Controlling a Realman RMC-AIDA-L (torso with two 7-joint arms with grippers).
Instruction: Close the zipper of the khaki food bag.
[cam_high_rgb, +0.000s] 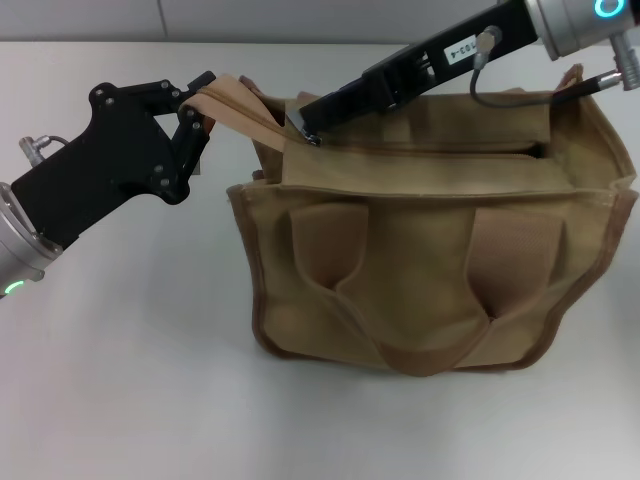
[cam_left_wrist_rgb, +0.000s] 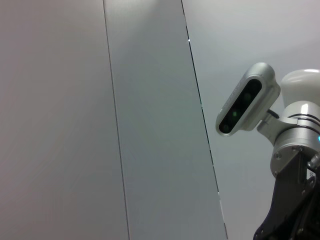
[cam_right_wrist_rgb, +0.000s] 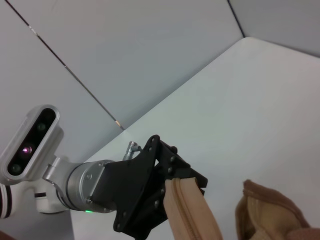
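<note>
The zipper (cam_high_rgb: 420, 148) runs along the top of the khaki food bag (cam_high_rgb: 430, 270), from the far right end toward the left end. Its small silver pull tab (cam_high_rgb: 312, 138) sits near the left end of the bag top, right at the tip of the right gripper (cam_high_rgb: 308, 128). That gripper reaches in from the upper right, slanting down across the bag's top; its dark fingers are drawn narrow around the pull tab and appear to pinch it.

Beyond the pull tab, the tan end strip of the zipper (cam_high_rgb: 240, 105) sticks out past the bag's left edge and rises up and to the left. The left gripper (cam_high_rgb: 200, 105) comes in from the left and is clamped on the tip of this strip, holding it taut and lifted off the table (cam_high_rgb: 120, 380). The right wrist view shows the same hold from the other side: the black fingers (cam_right_wrist_rgb: 165, 175) of the left gripper (cam_right_wrist_rgb: 177, 180) are closed on the tan strip (cam_right_wrist_rgb: 192, 215).

The bag stands upright on the white table, boxy and tan, with darker brown piping along its edges. One wide looped handle hangs down its front face. The top panel behind the zipper looks flat, with a dark gap showing near the right end.

The left wrist view shows only a pale wall (cam_left_wrist_rgb: 100, 120) and the right arm with its wrist camera (cam_left_wrist_rgb: 245, 105).
</note>
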